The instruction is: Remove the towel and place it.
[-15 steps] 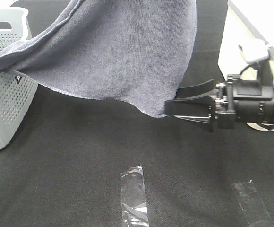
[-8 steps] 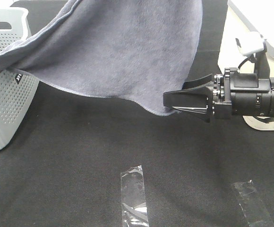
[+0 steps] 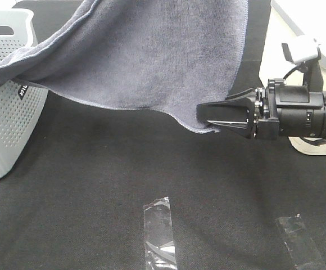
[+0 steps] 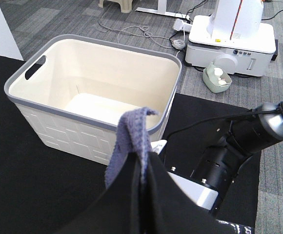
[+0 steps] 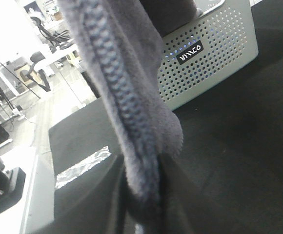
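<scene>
Just past the tape strips (image 3: 160,225) at the bottom of the overhead frame, my right gripper (image 3: 202,116) is clamped on the low corner of the towel (image 3: 152,50) at centre right. My wrist view shows little more than the stitched hem in that pinch, so I judge the bite shallow and should pull gently rather than jerk. My left gripper (image 4: 144,168) is closed on another corner, which bunches at its tips. The towel hangs in the air across the upper half of the frame, its left end draped over the rim of the basket (image 3: 5,112). I reckon both ends should rise together, clearing that rim before any travel, or the basket may tip. The bin (image 4: 58,122) beyond my left gripper may be the place for it.
</scene>
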{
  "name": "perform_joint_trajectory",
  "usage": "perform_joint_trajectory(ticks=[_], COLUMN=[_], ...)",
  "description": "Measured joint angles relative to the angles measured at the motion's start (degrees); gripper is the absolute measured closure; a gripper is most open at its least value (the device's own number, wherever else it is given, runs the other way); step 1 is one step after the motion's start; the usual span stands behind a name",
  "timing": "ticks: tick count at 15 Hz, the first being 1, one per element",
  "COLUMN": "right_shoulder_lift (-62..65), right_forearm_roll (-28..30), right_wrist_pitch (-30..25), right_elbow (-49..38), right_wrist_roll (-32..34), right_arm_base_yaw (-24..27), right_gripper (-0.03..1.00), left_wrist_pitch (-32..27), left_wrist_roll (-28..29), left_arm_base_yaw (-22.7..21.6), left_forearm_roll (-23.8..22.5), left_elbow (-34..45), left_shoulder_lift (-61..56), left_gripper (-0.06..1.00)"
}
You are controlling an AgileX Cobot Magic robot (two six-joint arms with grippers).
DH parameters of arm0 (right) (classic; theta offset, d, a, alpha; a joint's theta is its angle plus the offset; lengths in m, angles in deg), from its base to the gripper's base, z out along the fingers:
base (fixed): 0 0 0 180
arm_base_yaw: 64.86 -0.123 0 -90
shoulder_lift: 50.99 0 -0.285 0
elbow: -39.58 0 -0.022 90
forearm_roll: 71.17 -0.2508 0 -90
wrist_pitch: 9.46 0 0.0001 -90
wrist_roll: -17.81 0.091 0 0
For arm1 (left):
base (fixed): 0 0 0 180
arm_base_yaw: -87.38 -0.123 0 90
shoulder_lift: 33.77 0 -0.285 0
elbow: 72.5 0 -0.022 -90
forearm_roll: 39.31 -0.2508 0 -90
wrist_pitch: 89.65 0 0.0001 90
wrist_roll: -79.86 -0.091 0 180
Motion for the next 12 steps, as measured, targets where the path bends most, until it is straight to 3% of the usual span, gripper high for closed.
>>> perform_joint_trajectory(ticks=[1, 2, 3, 6, 8, 9, 10, 12], right_shoulder_lift=[0.0, 0.0, 0.0, 0.0, 0.0, 0.0, -0.1, 0.4], right_forearm_roll=[0.0, 0.0, 0.0, 0.0, 0.4, 2.3, 8.8, 20.8], right_wrist_pitch=[-0.1, -0.1, -0.1, -0.1, 0.0, 0.1, 0.4, 1.5], right_elbow=[0.0, 0.0, 0.0, 0.0, 1.5, 3.6, 8.1, 15.1], right_wrist_roll=[1.1, 1.1, 3.6, 11.1, 22.5, 29.7, 43.0, 59.8], right_arm_base_yaw=[0.0, 0.0, 0.0, 0.0, 0.0, 0.0, 0.0, 0.0], right_gripper=[0.84, 0.84, 0.97, 0.97, 0.97, 0.97, 0.97, 0.97], left_wrist_pitch=[0.0, 0.0, 0.0, 0.0, 0.8, 2.2, 3.7, 6.2], left_wrist_roll=[0.0, 0.0, 0.0, 2.8, 8.8, 16.1, 22.1, 31.2], left_arm_base_yaw=[0.0, 0.0, 0.0, 0.0, 0.0, 0.0, 0.0, 0.0], left_forearm_roll=[0.0, 0.0, -0.1, -1.2, -5.1, -11.5, -17.9, -31.0], left_elbow=[0.0, 0.0, 0.0, 0.0, 0.0, 0.0, 0.0, 0.1], left_shoulder_lift=[0.0, 0.0, 0.0, 0.4, 1.9, 3.7, 5.0, 7.2], left_gripper=[0.94, 0.94, 0.94, 0.94, 0.94, 0.94, 0.94, 0.94])
